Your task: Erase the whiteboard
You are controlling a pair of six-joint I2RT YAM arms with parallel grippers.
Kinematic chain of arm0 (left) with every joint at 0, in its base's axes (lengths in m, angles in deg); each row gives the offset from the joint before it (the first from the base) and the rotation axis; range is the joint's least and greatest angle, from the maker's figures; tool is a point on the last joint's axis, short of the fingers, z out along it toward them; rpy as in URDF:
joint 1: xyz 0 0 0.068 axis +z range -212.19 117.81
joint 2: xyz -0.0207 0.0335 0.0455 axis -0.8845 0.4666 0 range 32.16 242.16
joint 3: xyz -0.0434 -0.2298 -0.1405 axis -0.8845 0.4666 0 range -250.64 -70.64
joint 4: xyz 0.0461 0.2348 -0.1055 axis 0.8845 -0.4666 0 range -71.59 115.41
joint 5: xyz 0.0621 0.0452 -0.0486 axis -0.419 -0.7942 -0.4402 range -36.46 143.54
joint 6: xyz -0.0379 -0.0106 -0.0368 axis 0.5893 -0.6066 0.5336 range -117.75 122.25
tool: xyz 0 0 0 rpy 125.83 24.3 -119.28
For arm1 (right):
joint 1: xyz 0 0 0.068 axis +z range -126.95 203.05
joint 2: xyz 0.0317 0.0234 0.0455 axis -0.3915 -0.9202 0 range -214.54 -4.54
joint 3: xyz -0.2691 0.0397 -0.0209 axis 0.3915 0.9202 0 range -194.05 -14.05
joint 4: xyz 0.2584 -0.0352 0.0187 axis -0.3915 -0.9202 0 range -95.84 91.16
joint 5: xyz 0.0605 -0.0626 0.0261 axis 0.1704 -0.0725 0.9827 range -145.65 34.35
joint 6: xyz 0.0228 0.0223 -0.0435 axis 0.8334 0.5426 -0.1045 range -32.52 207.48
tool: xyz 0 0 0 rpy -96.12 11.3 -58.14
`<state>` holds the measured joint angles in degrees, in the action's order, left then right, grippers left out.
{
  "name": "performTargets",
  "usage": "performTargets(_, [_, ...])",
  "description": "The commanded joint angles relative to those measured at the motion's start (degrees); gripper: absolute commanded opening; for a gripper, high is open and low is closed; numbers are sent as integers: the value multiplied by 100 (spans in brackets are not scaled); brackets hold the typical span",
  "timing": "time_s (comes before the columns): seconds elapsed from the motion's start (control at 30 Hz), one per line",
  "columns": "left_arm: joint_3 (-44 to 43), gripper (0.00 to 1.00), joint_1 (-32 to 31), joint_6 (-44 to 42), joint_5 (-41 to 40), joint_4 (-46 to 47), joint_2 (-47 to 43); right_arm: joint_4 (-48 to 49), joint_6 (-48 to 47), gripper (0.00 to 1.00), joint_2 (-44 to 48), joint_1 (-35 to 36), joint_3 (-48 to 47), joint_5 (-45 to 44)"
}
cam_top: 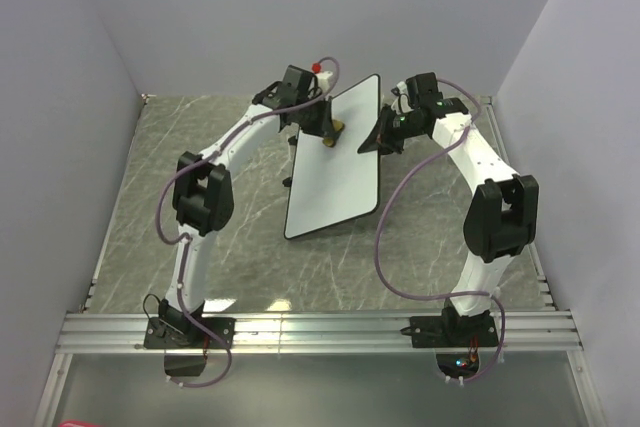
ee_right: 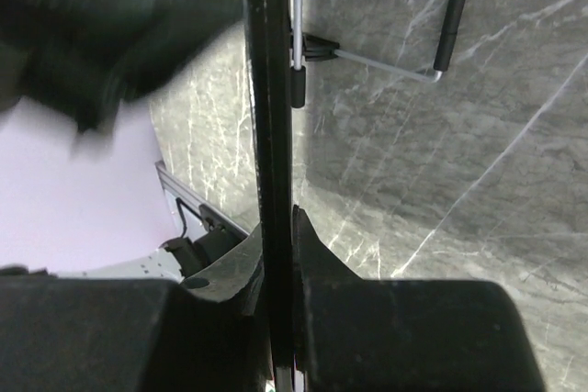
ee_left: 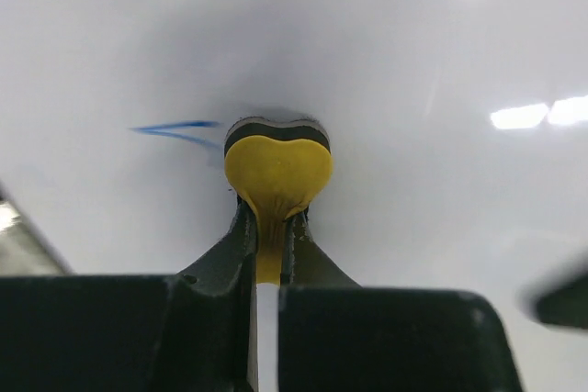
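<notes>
Whiteboard (cam_top: pixel 335 172) stands near the middle of the marble table (cam_top: pixel 450 237) on my overhead feed, between the two arms, with its long side running away from me and its face tipped up rather than lying flat. The left gripper (ee_left: pixel 272 219) is pinched together on a small yellow eraser (ee_left: pixel 278 167). The eraser has a dark pad on its far side, and that pad is pressed against the white surface near the board's far end. Through the left wrist camera I see thin blue strokes (ee_left: pixel 179 128) just left of the eraser, nearly touching it; the rest of the board in that view looks white and glossy with light reflections.

The right gripper (ee_right: pixel 278 227) is clamped on the board's right edge: the thin black rim (ee_right: pixel 271 89) runs straight up between its fingers. Beyond the rim, on the marble side, a bent wire stand (ee_right: pixel 386 60) with black sleeves is hooked to the back of the board. The left part of that view is blurred, so I cannot make out detail there.
</notes>
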<state>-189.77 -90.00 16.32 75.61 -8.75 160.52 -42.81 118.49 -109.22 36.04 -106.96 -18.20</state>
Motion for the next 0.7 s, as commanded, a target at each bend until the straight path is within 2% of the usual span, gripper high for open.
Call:
performTargets(0.0, [127,0,-848,44,1465,-540,-381,-648,-543,0,-632,810,325,333])
performTargets(0.1, [118,0,-928,271,1424,-426,-539,-613,-534,0,-623,810,343,342])
performTargets(0.2, [-48,0,-875,404,898,-390,-382,-587,-525,0,-623,819,361,359])
performTargets(0.33, [-557,0,-647,729,81,-522,302,-596,-560,0,-588,845,396,377])
performTargets(0.5, [-962,0,-94,1177,-466,-452,1032,-613,-613,0,-474,863,492,386])
performTargets(0.6, [-1725,0,197,1161,-668,-819,1700,-675,-666,0,-439,872,528,342])
performTargets(0.67, [-1535,0,320,1107,-808,-804,1833,-736,-710,0,-439,880,501,281])
